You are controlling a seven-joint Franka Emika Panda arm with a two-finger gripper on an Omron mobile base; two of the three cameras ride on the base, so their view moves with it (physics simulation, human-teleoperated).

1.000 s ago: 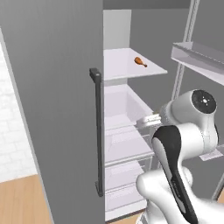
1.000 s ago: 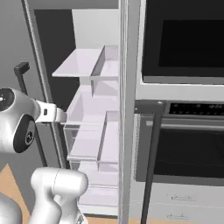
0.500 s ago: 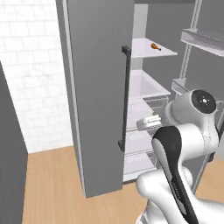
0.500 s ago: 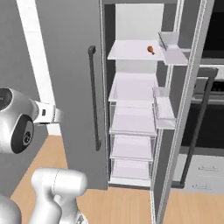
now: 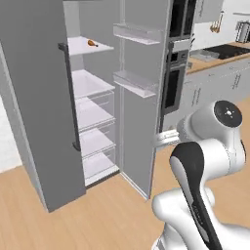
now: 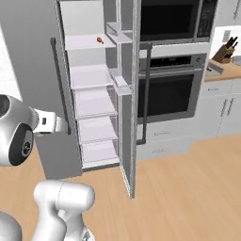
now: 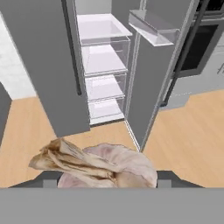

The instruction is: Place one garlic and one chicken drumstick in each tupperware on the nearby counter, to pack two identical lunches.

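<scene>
In the hand view a pinkish off-white garlic (image 7: pixel 107 164) with a papery pointed top sits between my two dark fingertips (image 7: pixel 51 177); my gripper (image 7: pixel 107 177) is shut on it. The base views show the hand held out towards the open fridge, with the gripper (image 5: pixel 161 140) (image 6: pixel 62 124) at mid height. One red-brown chicken drumstick (image 5: pixel 91 43) (image 6: pixel 100 40) lies on the fridge's top shelf. A stretch of the light-brown counter (image 5: pixel 215 61) (image 6: pixel 227 71) shows at the far right. The tupperware is out of view.
The fridge's right door stands open. To its right is a wall oven (image 6: pixel 172 92) with a light grey handle. A black cooktop (image 5: pixel 229 49) and a knife block (image 6: pixel 229 47) are on the counter. Wooden floor (image 6: pixel 188 188) lies in front.
The whole picture has shifted: the base has backed away from the fridge and turned, bringing the oven and counter into view. The garlic stays in the gripper.
</scene>
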